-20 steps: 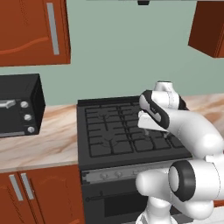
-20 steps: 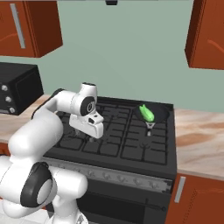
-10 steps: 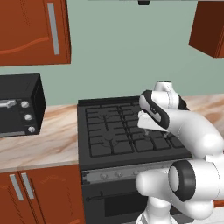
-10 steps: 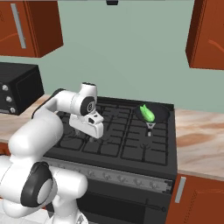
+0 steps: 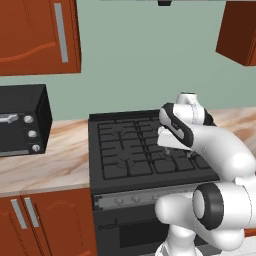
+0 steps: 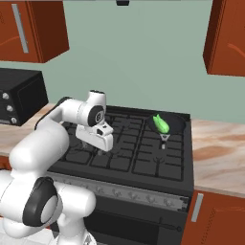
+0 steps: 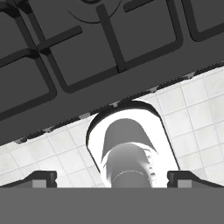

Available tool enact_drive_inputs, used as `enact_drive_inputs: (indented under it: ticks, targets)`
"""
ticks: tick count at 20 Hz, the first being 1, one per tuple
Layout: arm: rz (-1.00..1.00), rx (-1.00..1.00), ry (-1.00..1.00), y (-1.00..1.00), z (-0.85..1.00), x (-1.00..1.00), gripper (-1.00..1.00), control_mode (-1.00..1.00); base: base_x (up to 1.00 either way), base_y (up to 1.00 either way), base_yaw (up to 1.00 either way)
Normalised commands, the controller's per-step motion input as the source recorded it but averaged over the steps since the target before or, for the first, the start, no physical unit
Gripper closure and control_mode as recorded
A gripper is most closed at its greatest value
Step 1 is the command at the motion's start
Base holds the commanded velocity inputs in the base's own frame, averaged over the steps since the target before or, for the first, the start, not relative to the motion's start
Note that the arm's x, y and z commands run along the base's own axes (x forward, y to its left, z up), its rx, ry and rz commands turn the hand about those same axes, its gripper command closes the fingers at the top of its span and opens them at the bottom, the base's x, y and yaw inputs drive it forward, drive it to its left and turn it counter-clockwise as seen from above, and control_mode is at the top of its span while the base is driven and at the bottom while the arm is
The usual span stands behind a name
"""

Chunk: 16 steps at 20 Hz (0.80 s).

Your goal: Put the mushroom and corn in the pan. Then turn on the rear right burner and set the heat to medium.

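Note:
The small black pan (image 6: pixel 174 125) sits on the stove's rear right corner, its grey handle (image 6: pixel 163 139) pointing toward the front. It covers the rear right burner. The bright green corn (image 6: pixel 161 123) lies inside the pan. The mushroom is hidden from me. My gripper (image 6: pixel 97 149) hangs low over the front middle of the stove, well left of the pan, with nothing in it. In the hand view my gripper (image 7: pixel 114 178) is open, its fingertips (image 7: pixel 41 177) far apart above the stove's front edge. In the left base view, the hand (image 5: pixel 168 138) is over the right half of the stove.
The black stove (image 5: pixel 125 150) has a row of knobs (image 6: pixel 117 192) along its front panel. A black toaster oven (image 5: pixel 20 120) stands on the marble counter (image 5: pixel 55 165) to the left. More counter (image 6: pixel 215 148) lies to the right. Red wall cabinets (image 6: pixel 227 36) hang overhead.

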Motion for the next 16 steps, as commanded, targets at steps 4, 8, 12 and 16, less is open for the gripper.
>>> enact_drive_inputs:
  ticks: [4,8,12,16]
  targets:
    - [0.00,0.00,0.00,0.00,0.00,-0.06,-1.00,-1.00,0.00,0.00,0.00]
    - [0.00,0.03,-0.05,-0.62,0.00,-0.18,-1.00,-1.00,0.00,0.00,0.00]
    - [0.04,0.06,-0.08,-0.89,0.00,-0.03,-1.00,-1.00,0.00,0.00,0.00]
    - [0.16,0.04,-0.13,-0.87,0.00,0.08,-1.00,-1.00,0.00,0.00,0.00]
